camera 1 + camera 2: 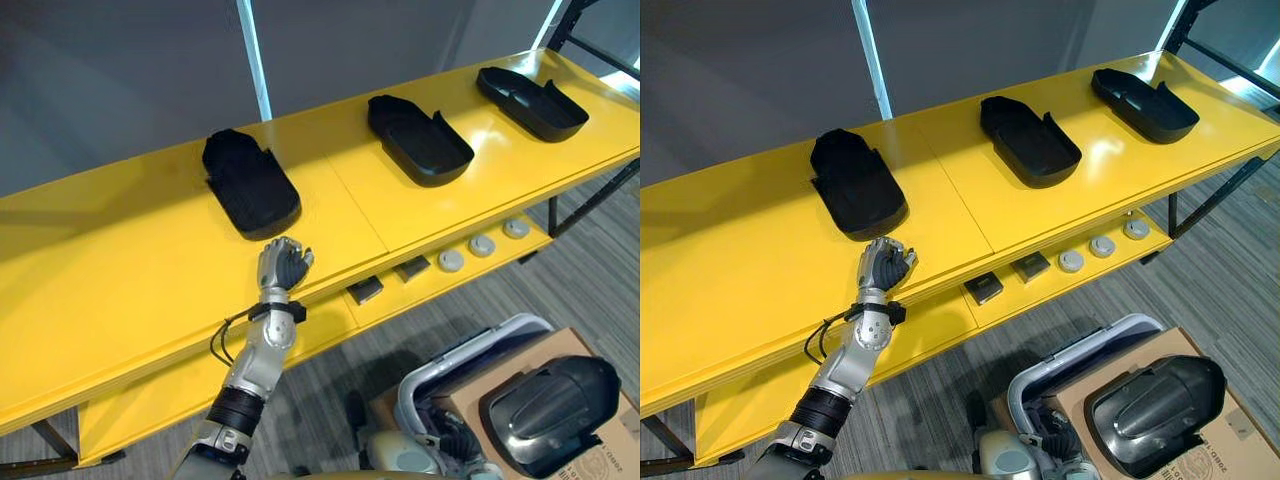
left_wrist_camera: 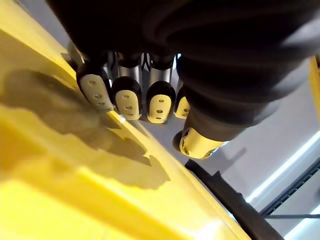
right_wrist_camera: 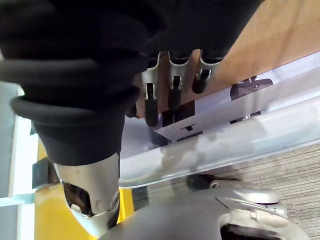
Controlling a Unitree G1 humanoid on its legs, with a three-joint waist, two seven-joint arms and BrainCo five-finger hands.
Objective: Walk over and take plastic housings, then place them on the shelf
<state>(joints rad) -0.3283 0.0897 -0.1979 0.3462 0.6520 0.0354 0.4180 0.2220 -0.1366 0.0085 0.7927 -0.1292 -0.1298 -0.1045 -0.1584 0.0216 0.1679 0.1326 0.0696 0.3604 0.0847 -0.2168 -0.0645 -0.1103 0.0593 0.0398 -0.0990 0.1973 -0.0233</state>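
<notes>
three housings sit on shelf; left hand, fingers curled and empty, should lift clear without nudging the nearest; right hand loose-fingered by box.

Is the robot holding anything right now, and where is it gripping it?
The left hand holds nothing, fingers curled, beside the leftmost housing. The right hand is by the box; whether it grips cannot be told.

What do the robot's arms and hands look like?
The left arm is shiny silver-grey metal with black bands at the wrist and farther back. The left hand has silver fingers with dark tips and pale pads. The right hand matches, with a dark ribbed cover behind its fingers.
</notes>
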